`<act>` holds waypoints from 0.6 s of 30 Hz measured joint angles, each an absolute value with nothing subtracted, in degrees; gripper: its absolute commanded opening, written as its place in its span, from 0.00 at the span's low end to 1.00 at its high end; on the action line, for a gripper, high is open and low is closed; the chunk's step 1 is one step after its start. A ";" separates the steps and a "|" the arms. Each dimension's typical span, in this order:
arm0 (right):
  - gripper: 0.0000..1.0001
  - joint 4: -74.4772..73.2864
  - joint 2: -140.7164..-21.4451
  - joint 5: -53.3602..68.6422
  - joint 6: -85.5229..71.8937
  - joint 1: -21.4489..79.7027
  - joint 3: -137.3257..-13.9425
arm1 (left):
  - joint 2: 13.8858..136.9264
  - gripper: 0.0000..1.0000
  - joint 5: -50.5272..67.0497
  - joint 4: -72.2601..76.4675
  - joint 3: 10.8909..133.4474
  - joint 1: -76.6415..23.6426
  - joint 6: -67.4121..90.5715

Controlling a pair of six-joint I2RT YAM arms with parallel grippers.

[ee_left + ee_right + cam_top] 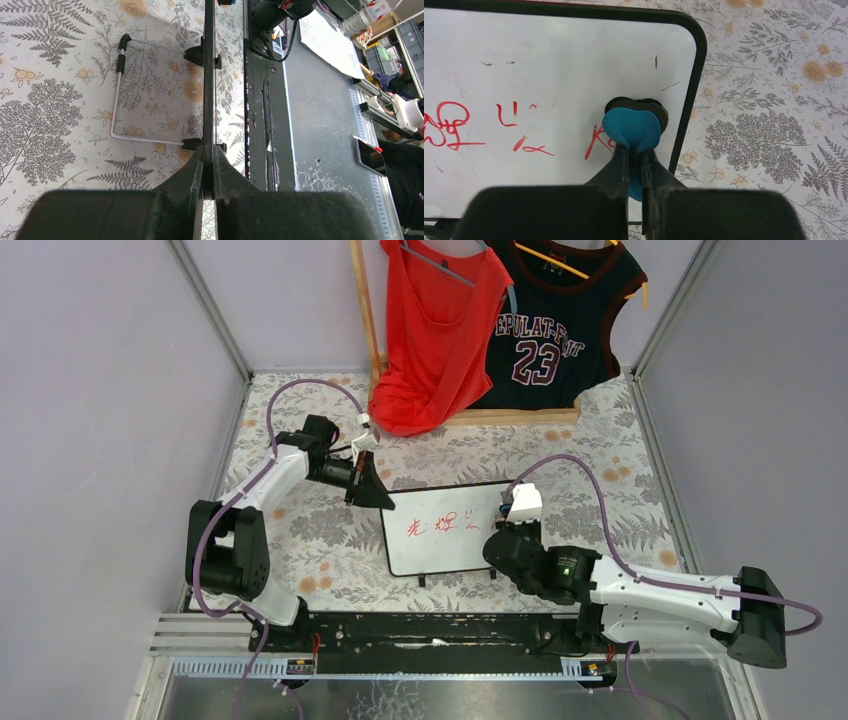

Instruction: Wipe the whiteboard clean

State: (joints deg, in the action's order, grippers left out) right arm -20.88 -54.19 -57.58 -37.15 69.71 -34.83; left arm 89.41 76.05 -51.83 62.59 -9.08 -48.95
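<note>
R gripper (pixel 635 152) clamping blue heart-shaped eraser (pixel 631 127), pressing it on small black-framed white whiteboard (pixel 549 70) near right edge | L gripper (pixel 208 172) pinching board's far-left edge, board sitting btwn arms | red writing (pixel 454 125) lying left of eraser along board's long axis

The whiteboard (pixel 445 530) sits in the middle of the table (pixel 320 535), between the two arms. The left gripper (pixel 368 490) clamps its far left corner. The right gripper (pixel 635 162) is at its right side, pinching an eraser (pixel 631 129) that rests against the board's face just inside the right edge. The writing (pixel 454 125) lies left of the eraser. A wire stand (pixel 116 95) is attached to the board's back. At the far end a rack (pixel 362 320) holds a shirt (pixel 435 330) on the left and a jersey (pixel 545 330) on the right. A rail (pixel 430 625) runs along the near edge.
</note>
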 measured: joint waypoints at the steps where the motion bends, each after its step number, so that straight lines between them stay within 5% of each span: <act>1: 0.00 -20.95 -54.52 -57.67 -37.21 69.71 -34.76 | 89.41 0.00 76.01 -52.10 62.65 -9.13 -49.04; 18: 0.00 -13.78 -62.39 -56.40 -32.86 69.71 -35.83 | 89.41 0.00 75.64 -54.41 63.02 -9.17 -49.69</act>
State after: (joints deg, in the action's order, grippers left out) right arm -13.78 -62.39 -56.40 -32.86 69.71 -35.83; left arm 89.41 75.64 -54.41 63.02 -9.17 -49.69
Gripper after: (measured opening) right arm 0.064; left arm 0.044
